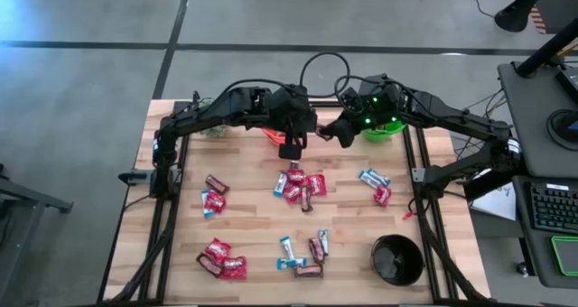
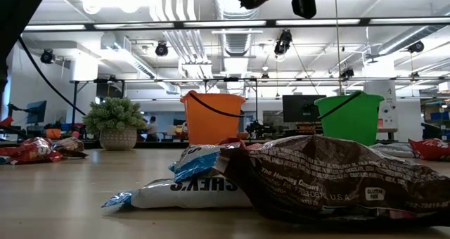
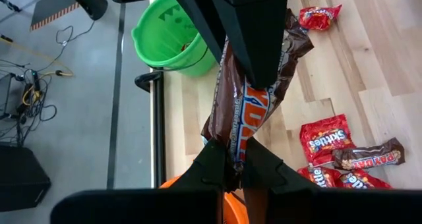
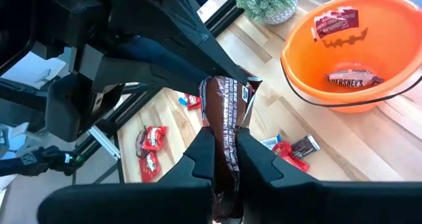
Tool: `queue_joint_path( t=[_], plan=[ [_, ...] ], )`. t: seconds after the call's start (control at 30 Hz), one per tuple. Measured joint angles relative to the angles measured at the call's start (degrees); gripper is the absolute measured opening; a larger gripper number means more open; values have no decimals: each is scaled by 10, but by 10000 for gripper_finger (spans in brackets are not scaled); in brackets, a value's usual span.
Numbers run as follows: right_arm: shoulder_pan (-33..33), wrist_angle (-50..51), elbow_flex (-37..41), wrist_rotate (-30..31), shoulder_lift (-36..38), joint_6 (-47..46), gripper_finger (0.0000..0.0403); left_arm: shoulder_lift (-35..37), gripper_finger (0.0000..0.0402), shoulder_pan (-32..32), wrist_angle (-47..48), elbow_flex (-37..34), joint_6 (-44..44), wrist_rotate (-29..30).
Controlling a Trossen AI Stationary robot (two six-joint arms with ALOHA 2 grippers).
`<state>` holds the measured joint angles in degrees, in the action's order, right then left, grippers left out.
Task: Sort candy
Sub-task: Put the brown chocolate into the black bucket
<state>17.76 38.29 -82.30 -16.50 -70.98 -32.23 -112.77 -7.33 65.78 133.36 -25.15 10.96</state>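
We saw a dark brown bar [image 3: 245,112] held in mid-air between both grippers, above the table's [image 1: 253,226] far middle. Left gripper [image 3: 234,163] pinched one end, right gripper [image 4: 225,159] clamped the other, both closed on it.

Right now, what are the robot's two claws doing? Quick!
Left gripper: shut on one end of the brown candy bar.
Right gripper: shut on the other end of the same bar, above the table.
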Motion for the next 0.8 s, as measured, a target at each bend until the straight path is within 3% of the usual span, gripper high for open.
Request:
queue_joint_path(
  t=[0.2,0.6,0.8],
  plan=[
    [0,4,0,-2,1,-1,17,0,33,0,3,0,7,-1],
    [0,74,-7,-5,13,14,15,6,164,2,59,16,33,5],
    [0,168,-14,-15,22,21,15,7,177,2,123,16,35,5]
  ],
)
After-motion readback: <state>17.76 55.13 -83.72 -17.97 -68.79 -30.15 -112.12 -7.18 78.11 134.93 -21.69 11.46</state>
